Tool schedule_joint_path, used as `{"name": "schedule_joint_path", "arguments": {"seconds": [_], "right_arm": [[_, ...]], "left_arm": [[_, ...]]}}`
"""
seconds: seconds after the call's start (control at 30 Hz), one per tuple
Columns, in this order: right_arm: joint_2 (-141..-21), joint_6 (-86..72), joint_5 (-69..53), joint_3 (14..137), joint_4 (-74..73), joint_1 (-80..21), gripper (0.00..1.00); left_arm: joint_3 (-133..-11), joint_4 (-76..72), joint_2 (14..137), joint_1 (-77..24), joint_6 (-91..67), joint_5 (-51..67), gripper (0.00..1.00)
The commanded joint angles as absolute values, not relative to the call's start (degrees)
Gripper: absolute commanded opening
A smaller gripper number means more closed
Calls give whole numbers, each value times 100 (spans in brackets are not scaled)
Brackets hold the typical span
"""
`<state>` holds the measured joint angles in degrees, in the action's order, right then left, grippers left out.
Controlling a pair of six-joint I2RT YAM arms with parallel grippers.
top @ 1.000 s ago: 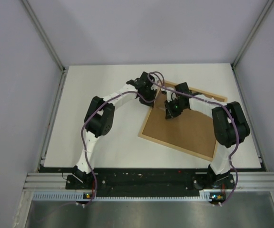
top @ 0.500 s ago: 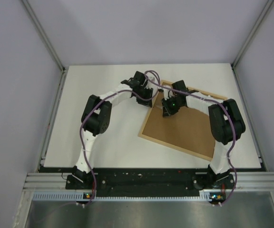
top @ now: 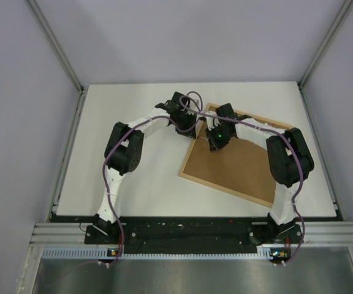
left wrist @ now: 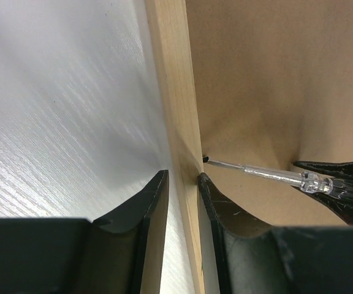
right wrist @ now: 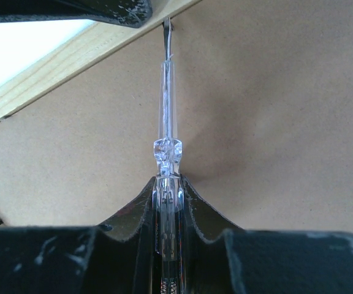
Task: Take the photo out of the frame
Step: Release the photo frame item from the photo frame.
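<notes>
Apparently left gripper [left wrist: 181, 176] straddles smooth, straight pale-wood frame [left wrist: 170, 73].

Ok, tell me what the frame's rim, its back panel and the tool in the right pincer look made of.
The frame's rim: pale unpainted wood, matte, faint straight grain. The back panel: probably brown fibreboard; flat, matte, no grain. The tool in the right pincer: clear glossy plastic body, see-through with highlights, and a thin dark tip, likely metal.
</notes>
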<state>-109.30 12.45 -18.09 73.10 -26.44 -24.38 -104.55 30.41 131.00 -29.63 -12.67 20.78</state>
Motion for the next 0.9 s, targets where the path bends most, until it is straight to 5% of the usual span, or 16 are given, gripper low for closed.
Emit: {"name": "schedule_joint_path", "arguments": {"seconds": [0.0, 0.87], "right_arm": [[-10952, 1538, -1020, 7479, -3278, -2584, 0], [-11276, 1406, -1520, 8138, -3533, -2786, 0]], "left_arm": [[-10380, 3076, 12981, -2971, -1292, 2144, 31], [-10336, 3050, 12964, -2971, -1336, 2276, 31]]}}
